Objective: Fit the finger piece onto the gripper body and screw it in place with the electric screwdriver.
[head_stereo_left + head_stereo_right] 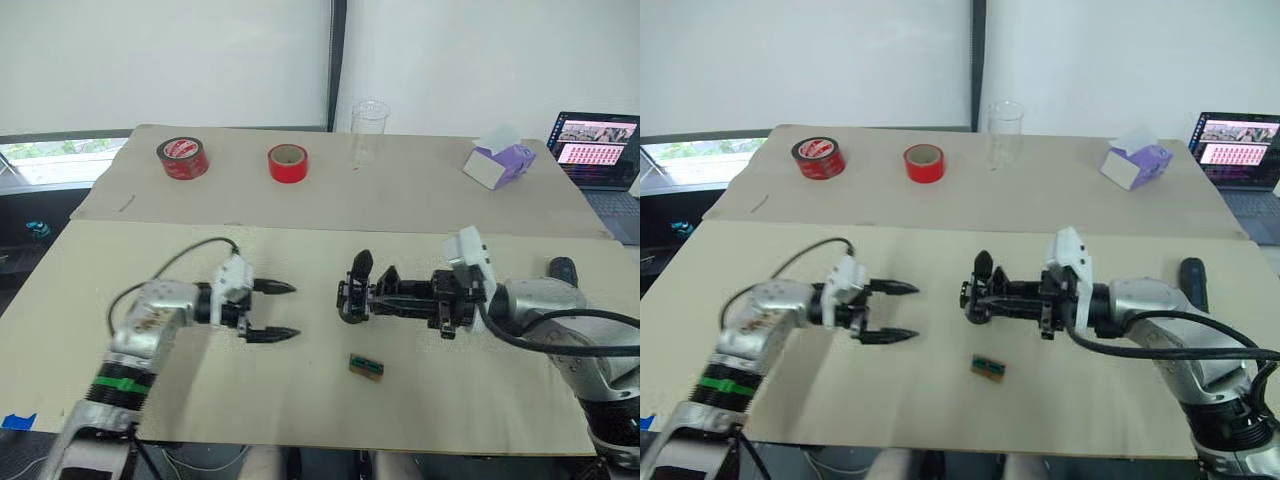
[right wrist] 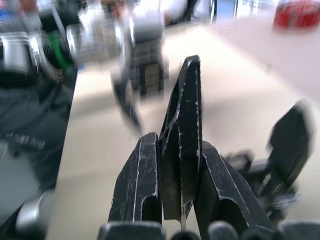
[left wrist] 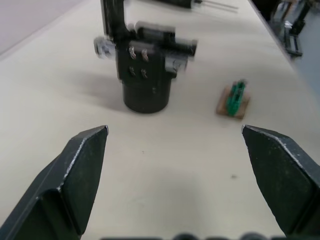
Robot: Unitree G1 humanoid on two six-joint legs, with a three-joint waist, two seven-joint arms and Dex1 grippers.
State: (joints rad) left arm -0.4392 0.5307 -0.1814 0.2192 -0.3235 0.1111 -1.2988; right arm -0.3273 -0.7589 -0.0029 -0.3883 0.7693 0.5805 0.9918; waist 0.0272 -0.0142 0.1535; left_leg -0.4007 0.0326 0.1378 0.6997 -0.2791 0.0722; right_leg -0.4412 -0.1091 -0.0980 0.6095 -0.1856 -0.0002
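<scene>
The gripper body [image 1: 353,292] is held up over mid-table in my right gripper, its round dark base turned left, with one black finger pointing up; it also faces the left wrist camera [image 3: 145,65]. My right gripper [image 1: 385,297] reaches in from the right, its tips holding the body. In the right wrist view it [image 2: 176,145] is shut on the finger piece [image 2: 183,115], a black tapered piece standing between its fingers. My left gripper [image 1: 293,311] hangs open and empty left of the body, a short gap away. The electric screwdriver [image 1: 562,268] lies behind my right forearm, partly hidden.
A small green-brown block [image 1: 366,366] lies well back from the front edge, just in front of the body. At the back are two red tape rolls [image 1: 182,158] [image 1: 288,163], a clear glass [image 1: 369,130], a purple-white box [image 1: 498,160] and a laptop [image 1: 598,150] at the far right.
</scene>
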